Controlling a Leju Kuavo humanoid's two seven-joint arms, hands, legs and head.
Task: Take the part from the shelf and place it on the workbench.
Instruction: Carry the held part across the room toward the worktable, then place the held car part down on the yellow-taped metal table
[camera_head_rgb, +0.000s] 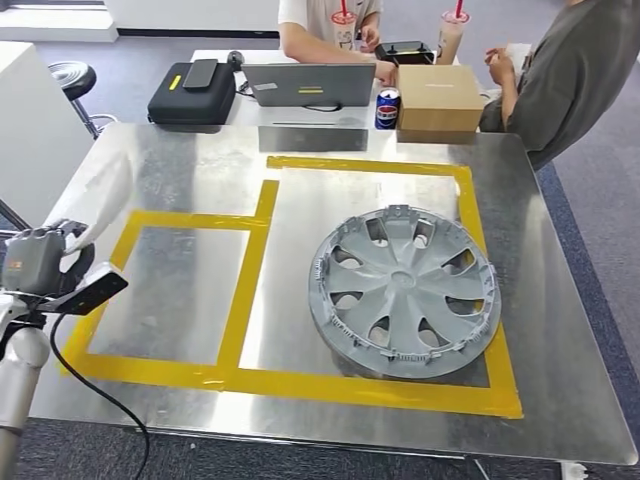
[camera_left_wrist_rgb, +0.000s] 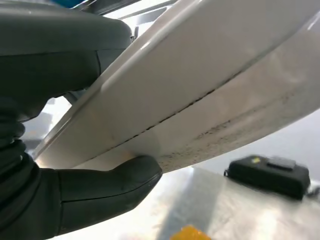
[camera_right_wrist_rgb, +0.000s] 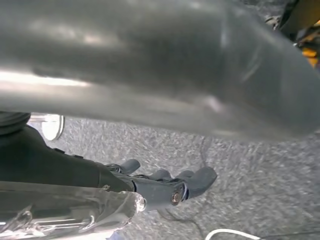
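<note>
A long white curved part hangs over the left edge of the metal workbench, and my left hand grips its near end. In the left wrist view the white part lies between the thumb and the fingers of my left hand. A grey wheel cover lies flat inside the larger yellow-taped square on the right. The smaller taped square beside my left hand is bare metal. My right hand hangs over grey carpet, fingers stretched out, holding nothing.
Beyond the bench's far edge stand a black case, a laptop, a blue can and a cardboard box. Two people sit behind them. A stool stands at the far left.
</note>
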